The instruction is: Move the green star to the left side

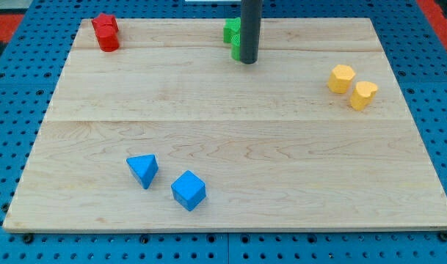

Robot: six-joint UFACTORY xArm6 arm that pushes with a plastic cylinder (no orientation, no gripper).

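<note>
Wooden board (pixel 230 147): green star block (pixel 231 37) at the view's top, partly hidden behind dark rod; my tip (pixel 248 61) is at the right side of the green round block in front of the star, grasping nothing.

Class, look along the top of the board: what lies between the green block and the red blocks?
Nothing: in the camera view, bare wood runs from the green block to the red blocks. My tip sits at the green round block's right.

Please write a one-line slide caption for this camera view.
My tip is at the green round block's right side at the board's top edge.
</note>
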